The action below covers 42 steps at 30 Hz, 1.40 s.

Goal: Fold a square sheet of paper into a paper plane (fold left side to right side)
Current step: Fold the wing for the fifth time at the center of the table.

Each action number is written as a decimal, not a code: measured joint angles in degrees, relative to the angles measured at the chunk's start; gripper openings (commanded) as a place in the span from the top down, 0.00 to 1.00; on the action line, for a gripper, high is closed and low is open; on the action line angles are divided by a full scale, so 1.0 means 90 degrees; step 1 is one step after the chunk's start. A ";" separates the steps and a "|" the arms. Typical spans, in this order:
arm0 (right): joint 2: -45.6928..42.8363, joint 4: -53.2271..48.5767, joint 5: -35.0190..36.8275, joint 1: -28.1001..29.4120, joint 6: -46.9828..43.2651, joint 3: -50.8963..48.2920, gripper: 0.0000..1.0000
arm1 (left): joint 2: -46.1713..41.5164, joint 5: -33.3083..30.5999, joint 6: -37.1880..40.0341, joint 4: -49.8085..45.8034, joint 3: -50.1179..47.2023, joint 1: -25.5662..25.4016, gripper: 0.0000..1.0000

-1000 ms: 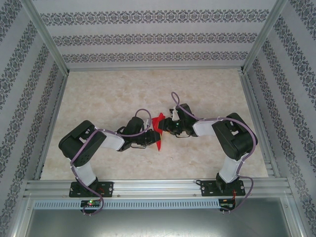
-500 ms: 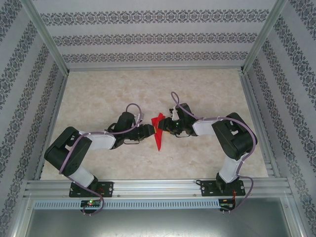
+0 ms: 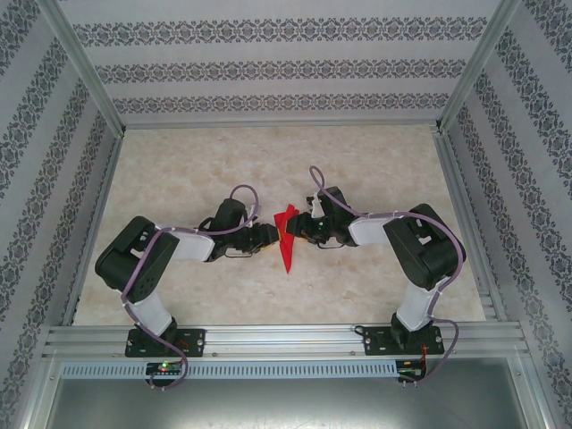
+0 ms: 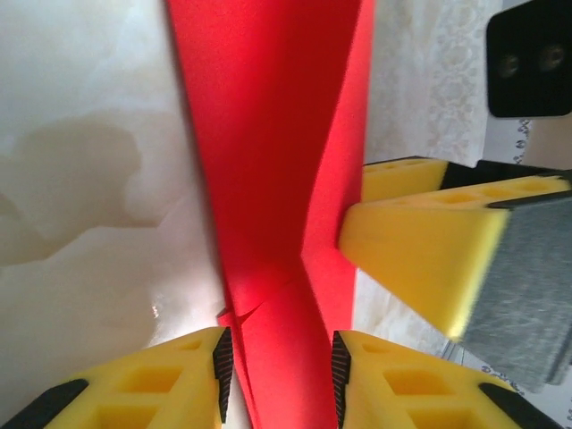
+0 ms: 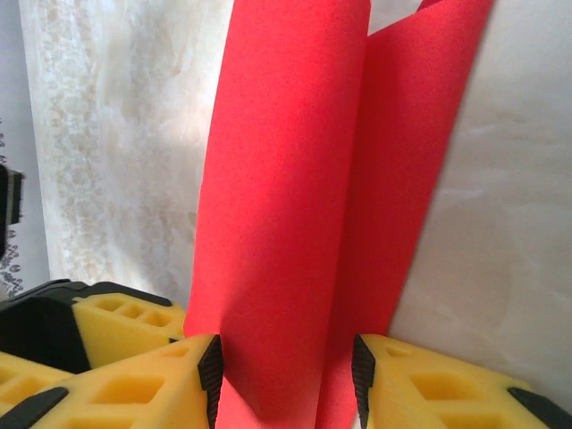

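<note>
The left gripper (image 4: 279,349) has its black-padded yellow jaws parted, and the bright red, creased square sheet of paper (image 4: 268,134) fills the gap between them. I cannot tell whether they pinch it. The same holds for the right gripper (image 5: 284,357), whose jaws flank a curled part of the sheet. Over the last second the left gripper has slid up the strip to face the right one, so the left-to-right fold looks under way but not yet pressed flat. The paper sits mid-table on the pale marbled tabletop (image 3: 179,170), between both grippers.
</note>
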 measured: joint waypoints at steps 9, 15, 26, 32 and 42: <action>0.0000 -0.0010 0.0000 0.0000 0.0000 0.0000 0.56 | 0.0194 0.0097 -0.0034 0.0151 0.0192 0.0000 0.68; 0.0000 -0.0015 0.0002 0.0000 0.0000 0.0002 0.56 | 0.0357 0.0153 -0.0036 0.0153 0.0452 0.0002 0.73; -0.0007 -0.0005 -0.0024 -0.0002 0.0002 0.0005 0.54 | 0.0593 0.0066 0.0056 0.0102 0.0597 0.0002 1.00; -0.0114 -0.0070 -0.0063 -0.0189 0.0000 0.0005 0.44 | 0.0595 0.0019 0.0097 0.0097 0.0631 0.0017 1.00; -0.0306 -0.0726 0.0182 -0.0644 0.0007 0.0850 0.24 | 0.0595 -0.0027 0.0172 -0.0012 0.0636 0.0019 1.00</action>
